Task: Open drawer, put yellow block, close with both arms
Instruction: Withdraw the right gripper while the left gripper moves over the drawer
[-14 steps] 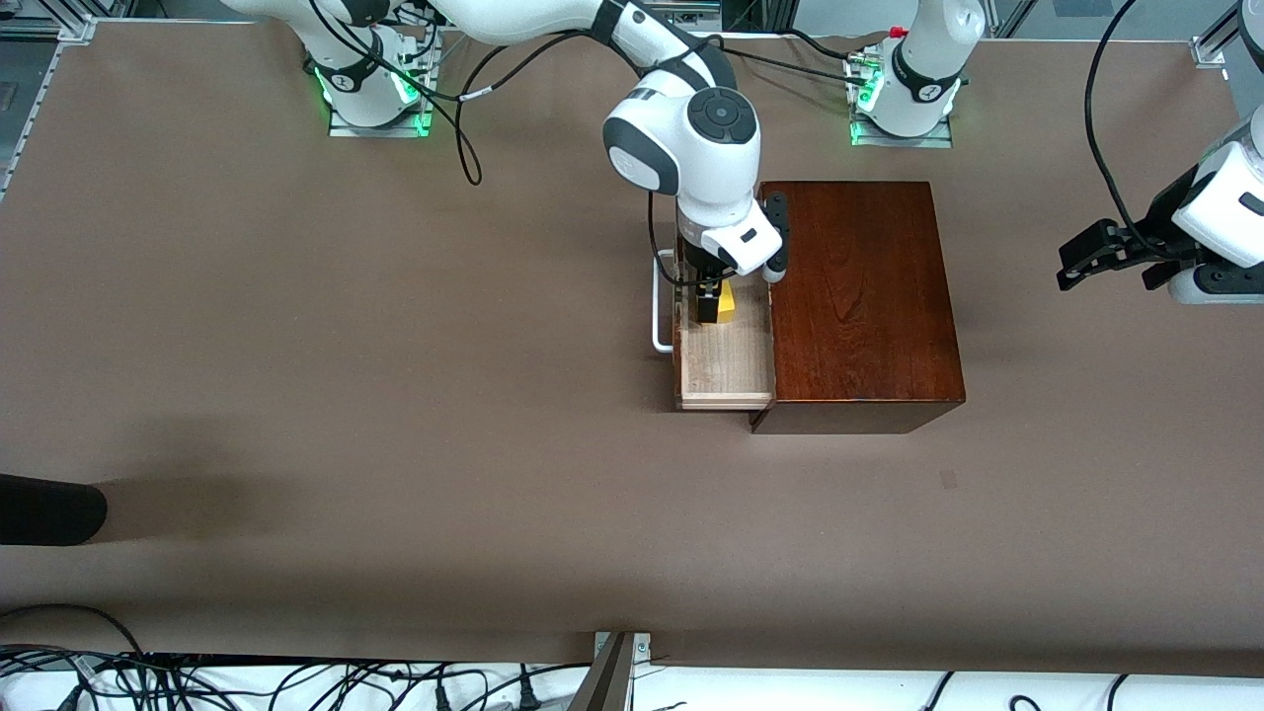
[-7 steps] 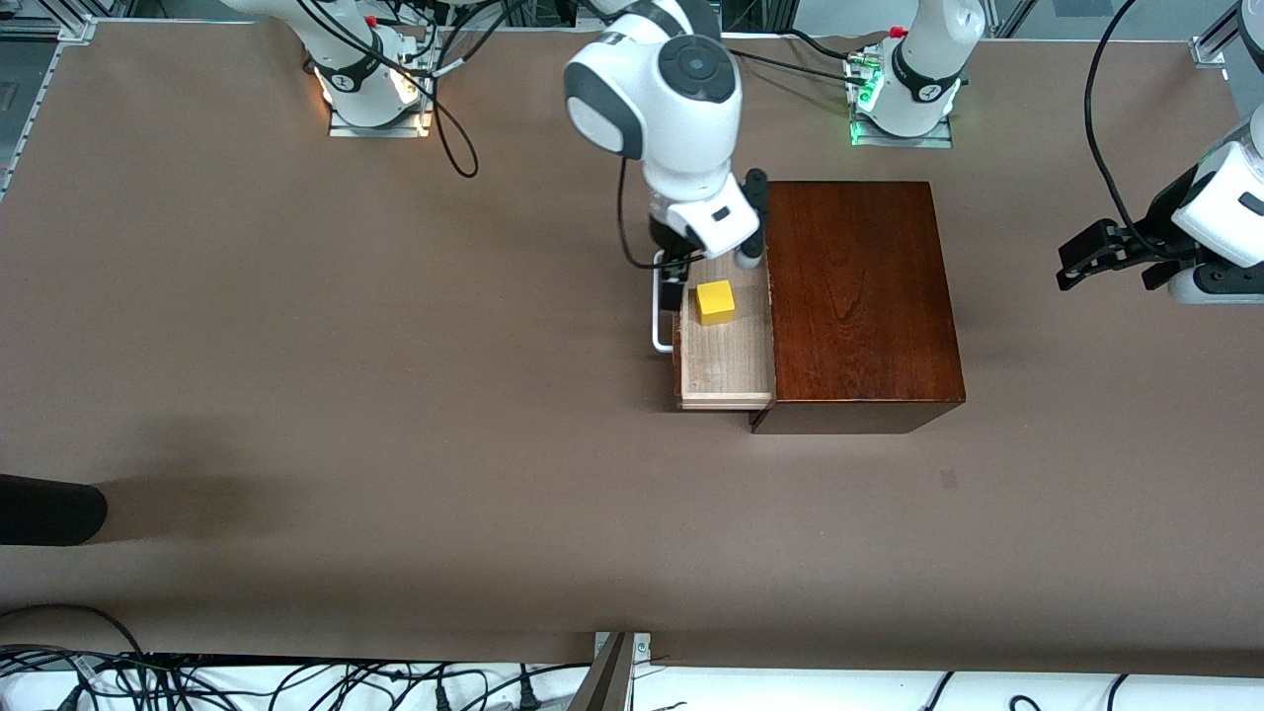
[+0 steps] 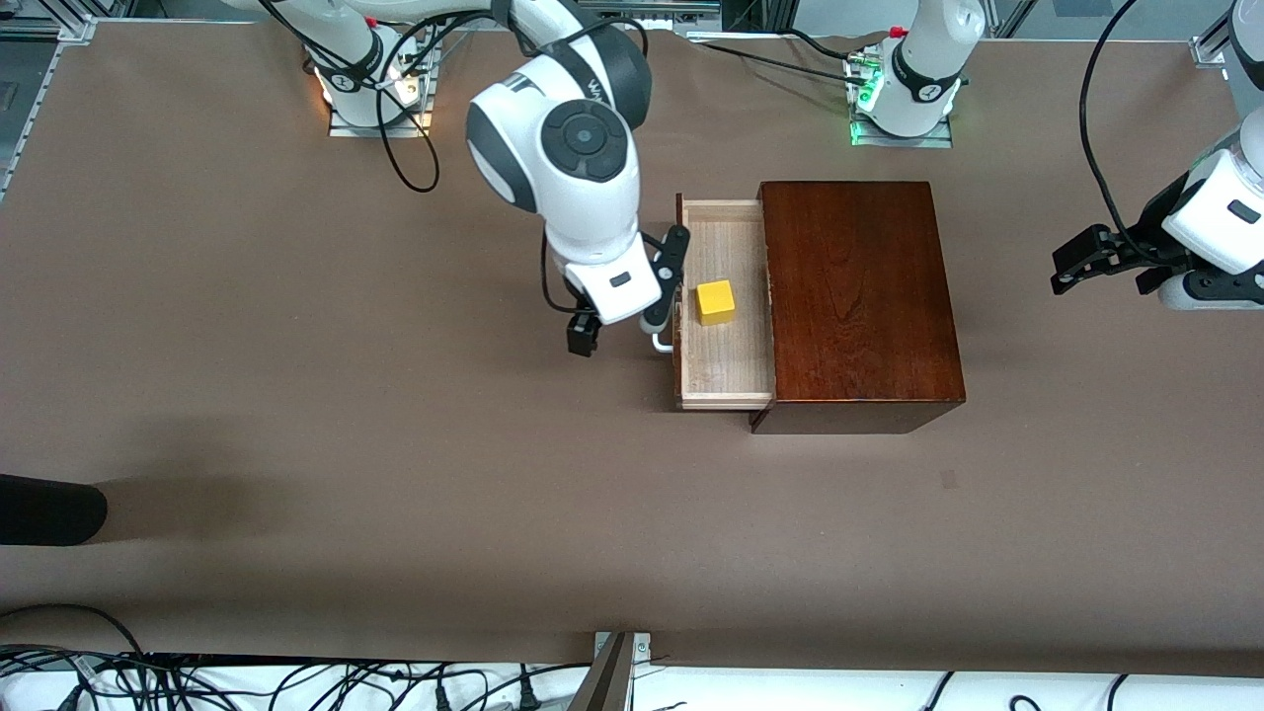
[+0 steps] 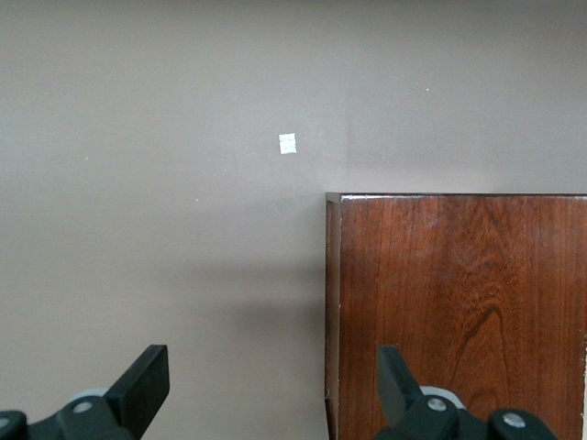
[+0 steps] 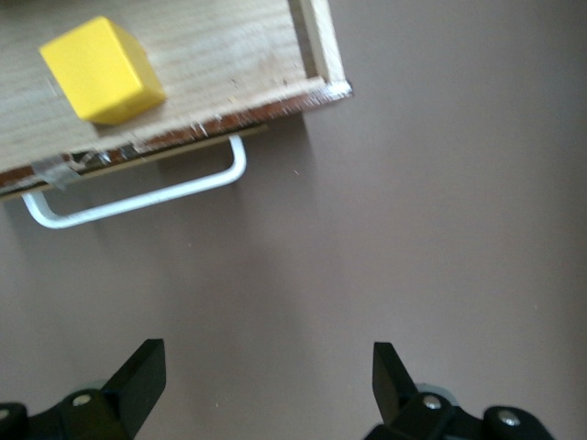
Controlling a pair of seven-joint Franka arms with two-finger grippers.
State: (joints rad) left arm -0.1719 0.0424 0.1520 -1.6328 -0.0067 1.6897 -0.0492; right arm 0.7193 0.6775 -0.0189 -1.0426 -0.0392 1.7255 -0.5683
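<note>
The drawer (image 3: 729,346) of the dark reddish-brown box (image 3: 859,296) stands pulled out toward the right arm's end of the table. The yellow block (image 3: 715,301) rests on its pale floor. Part of the white handle (image 3: 660,342) shows beside my right gripper (image 3: 598,332), which is open and empty over the table just in front of the drawer. In the right wrist view the block (image 5: 101,71), drawer (image 5: 229,64) and handle (image 5: 147,197) lie ahead of the open right gripper (image 5: 266,380). My left gripper (image 3: 1074,265) waits, open and empty, over the table beside the box (image 4: 459,312); it also shows in the left wrist view (image 4: 271,385).
A dark rounded object (image 3: 49,509) juts in at the right arm's end of the table, nearer to the front camera. Cables (image 3: 247,681) run along the near edge. A small pale mark (image 3: 948,480) lies on the brown table (image 3: 395,444).
My right gripper has let go of the yellow block, lifted out of the drawer and moved to the handle side. The block stays in the drawer. The left arm has barely moved.
</note>
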